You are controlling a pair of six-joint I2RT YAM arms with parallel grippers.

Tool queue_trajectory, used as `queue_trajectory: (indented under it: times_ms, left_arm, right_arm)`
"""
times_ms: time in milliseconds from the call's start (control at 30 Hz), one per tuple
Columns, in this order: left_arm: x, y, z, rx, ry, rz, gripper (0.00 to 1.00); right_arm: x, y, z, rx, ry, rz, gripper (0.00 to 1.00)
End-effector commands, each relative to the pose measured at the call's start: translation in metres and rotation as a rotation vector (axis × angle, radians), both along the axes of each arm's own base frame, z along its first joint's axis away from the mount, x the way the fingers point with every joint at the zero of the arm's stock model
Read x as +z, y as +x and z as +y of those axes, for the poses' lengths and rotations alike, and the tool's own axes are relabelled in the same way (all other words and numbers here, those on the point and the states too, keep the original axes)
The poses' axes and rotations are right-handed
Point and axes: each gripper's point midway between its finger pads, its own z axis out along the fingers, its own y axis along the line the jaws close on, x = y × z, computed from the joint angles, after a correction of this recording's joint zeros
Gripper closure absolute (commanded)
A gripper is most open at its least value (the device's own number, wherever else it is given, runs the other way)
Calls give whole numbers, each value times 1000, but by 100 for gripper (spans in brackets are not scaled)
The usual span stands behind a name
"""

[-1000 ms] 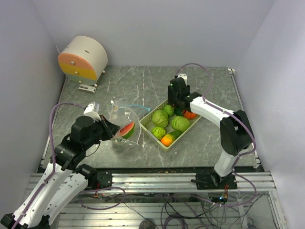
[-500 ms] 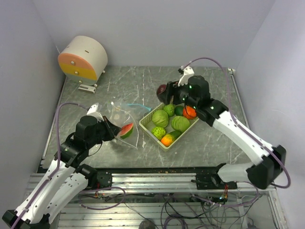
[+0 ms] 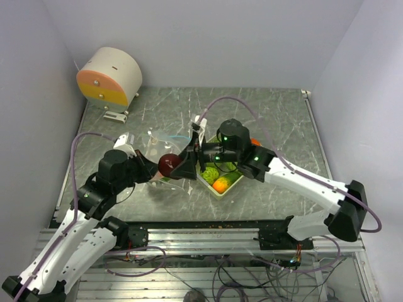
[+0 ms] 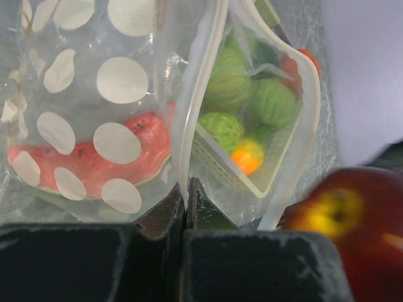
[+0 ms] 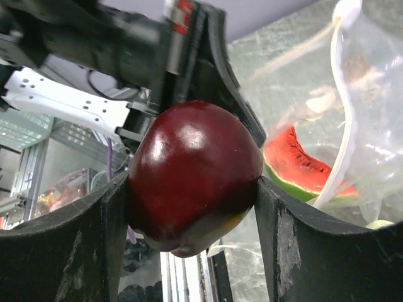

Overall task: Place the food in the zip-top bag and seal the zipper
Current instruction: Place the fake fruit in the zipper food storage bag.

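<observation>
My right gripper (image 3: 177, 167) is shut on a dark maroon toy fruit (image 3: 168, 165) and holds it at the mouth of the clear zip-top bag (image 3: 165, 143). The fruit fills the right wrist view (image 5: 195, 176) and shows at the lower right of the left wrist view (image 4: 352, 220). My left gripper (image 3: 148, 171) is shut on the bag's rim (image 4: 184, 157) and holds it up. A watermelon slice (image 4: 94, 157) lies inside the bag; it also shows in the right wrist view (image 5: 299, 165). Round green fruits (image 3: 211, 173) and an orange one (image 3: 220, 185) stay in the pale basket (image 3: 232, 187).
A round white drum with an orange and yellow face (image 3: 110, 77) stands at the back left. The basket sits right of the bag, under my right arm. The table's metal rail (image 3: 208, 239) runs along the near edge.
My right gripper lifted the maroon fruit out of the basket and carried it left and forward to the bag's mouth. My left gripper kept hold of the bag.
</observation>
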Motion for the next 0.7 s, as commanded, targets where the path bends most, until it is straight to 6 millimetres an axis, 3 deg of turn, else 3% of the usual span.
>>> queue_trajectory:
  times_ms: [0,100,167,300,367,567,667]
  left_arm:
    - [36,-6,0,-12,-53,-68,93]
    - [44,-10,1,-15,-65,-81,93]
    - [47,-13,2,-19,-68,-82,93]
    - [46,-18,3,-21,-77,-76,93]
    - [44,-19,3,-21,-85,-72,93]
    - [39,-19,-1,-28,-108,-66,93]
    - [34,-18,0,-23,-100,-58,93]
  right_arm:
    - [-9,6,17,13,16,21,69]
    - [-27,37,23,-139,-68,24,69]
    - [-36,64,21,-289,-130,6,62]
    - [-40,83,19,-405,-177,-20,26]
    - [-40,84,17,-432,-182,-27,2]
    - [-35,78,11,-430,-184,-30,0]
    - [-18,76,-7,-479,-162,-47,0]
